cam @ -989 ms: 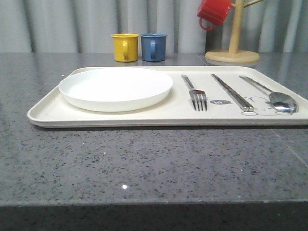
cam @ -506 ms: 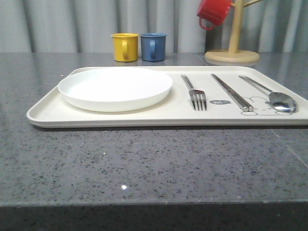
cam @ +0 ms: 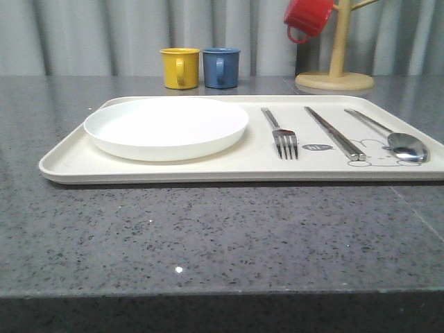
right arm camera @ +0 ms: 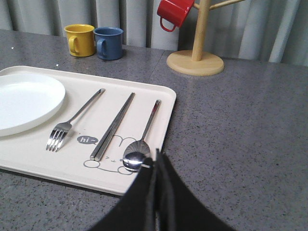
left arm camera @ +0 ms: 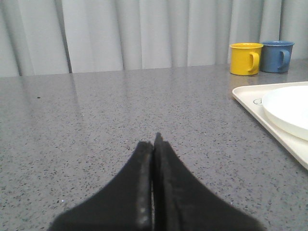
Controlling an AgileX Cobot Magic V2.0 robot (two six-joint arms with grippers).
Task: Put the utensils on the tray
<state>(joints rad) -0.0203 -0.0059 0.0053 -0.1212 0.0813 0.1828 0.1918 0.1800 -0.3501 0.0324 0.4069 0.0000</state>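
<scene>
The cream tray (cam: 173,170) lies across the grey table, and its right half carries the utensils side by side. They are a silver fork (cam: 281,133), a pair of flat chopsticks (cam: 335,134) and a spoon (cam: 395,139). In the right wrist view the fork (right arm camera: 74,118), chopsticks (right arm camera: 114,126) and spoon (right arm camera: 143,139) rest on the tray (right arm camera: 29,154), the spoon bowl over the rabbit drawing. My right gripper (right arm camera: 157,156) is shut and empty, hovering just off the tray's near right corner beside the spoon bowl. My left gripper (left arm camera: 154,142) is shut and empty over bare table, left of the tray (left arm camera: 250,98).
A round white plate (cam: 166,126) fills the tray's left half. A yellow mug (cam: 180,67) and a blue mug (cam: 221,66) stand behind the tray. At the back right a wooden mug tree (cam: 336,69) holds a red mug (cam: 309,17).
</scene>
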